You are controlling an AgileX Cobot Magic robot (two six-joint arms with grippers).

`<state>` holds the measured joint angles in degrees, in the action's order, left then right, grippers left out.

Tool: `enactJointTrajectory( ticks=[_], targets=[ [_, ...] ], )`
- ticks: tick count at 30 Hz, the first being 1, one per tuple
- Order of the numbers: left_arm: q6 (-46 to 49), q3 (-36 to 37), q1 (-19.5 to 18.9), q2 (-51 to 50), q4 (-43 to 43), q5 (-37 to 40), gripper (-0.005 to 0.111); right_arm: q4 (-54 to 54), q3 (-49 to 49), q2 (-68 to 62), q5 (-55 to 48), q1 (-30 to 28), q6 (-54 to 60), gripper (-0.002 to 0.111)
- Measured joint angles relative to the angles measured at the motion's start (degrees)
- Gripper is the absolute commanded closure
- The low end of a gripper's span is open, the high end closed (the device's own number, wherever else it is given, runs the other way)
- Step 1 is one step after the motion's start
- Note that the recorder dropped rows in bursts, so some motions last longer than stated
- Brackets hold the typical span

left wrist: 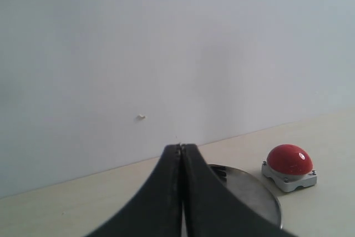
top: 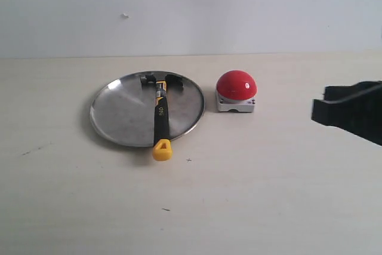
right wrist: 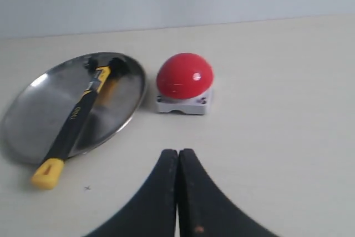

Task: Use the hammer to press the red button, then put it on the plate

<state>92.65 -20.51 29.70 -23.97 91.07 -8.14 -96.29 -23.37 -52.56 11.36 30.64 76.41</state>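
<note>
My right claw (right wrist: 178, 151), pinched shut and empty (the left claw (left wrist: 181, 147) likewise), sits well right of the hammer (top: 160, 114), which lies across the plate (top: 113, 117), head far, yellow end overhanging the near rim, red button (top: 236, 85) between us.

Both pairs of jaws are matte black: smooth blades, wide at the base and tapering to narrow tips. The right jaws bear a tiny orange speck (right wrist: 195, 228); from outside, the right arm (top: 352, 111) looks black and blocky.
</note>
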Motion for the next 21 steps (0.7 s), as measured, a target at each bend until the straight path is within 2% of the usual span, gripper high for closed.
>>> enactJointTrajectory(
  ticks=[12, 21],
  targets=[
    [0.0, 0.0, 0.0, 0.0, 0.0, 0.0, 0.107, 0.09, 13.21, 17.67, -5.85, -20.63, 0.03, 0.108],
    [0.0, 0.0, 0.0, 0.0, 0.0, 0.0, 0.107, 0.09, 15.25, 30.36, -14.42, -33.77, 0.03, 0.108]
  ],
)
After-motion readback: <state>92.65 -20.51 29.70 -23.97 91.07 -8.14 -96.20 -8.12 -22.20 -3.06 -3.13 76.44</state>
